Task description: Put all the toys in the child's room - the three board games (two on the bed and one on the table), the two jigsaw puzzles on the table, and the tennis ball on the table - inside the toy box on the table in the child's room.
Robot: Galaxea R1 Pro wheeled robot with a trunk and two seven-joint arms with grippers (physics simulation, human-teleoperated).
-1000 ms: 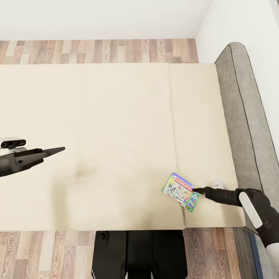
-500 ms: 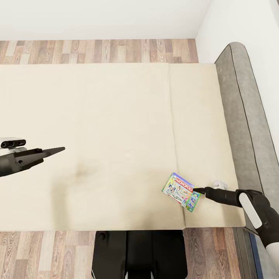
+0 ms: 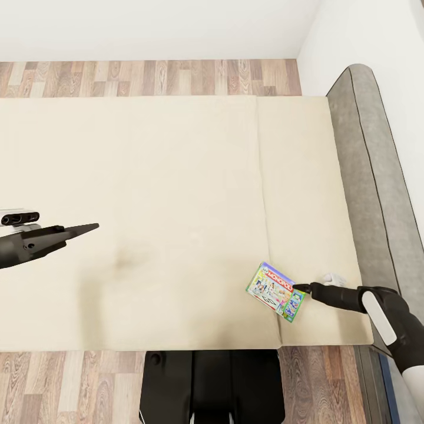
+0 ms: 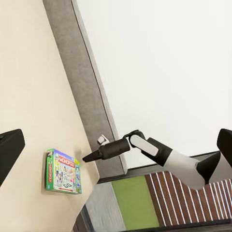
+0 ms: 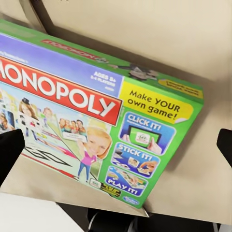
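Cream bedding fills most of what we see from the head camera, the bed running from a strip of plank floor to a grey padded headboard against a white wall. Our right gripper reaches in low from the headboard side, its dark tip at the near edge of the board game; in the right wrist view its two fingertips stand wide apart at either side, so we read it as open and holding nothing. That Monopoly box, green-edged and blue-topped, lies flat on the mattress near the bed's front corner, across the thin seam. Our left gripper hangs well apart over the bare mattress, holding nothing; we cannot tell how its jaws stand. From the left wrist camera we see the box and the right arm beside it.
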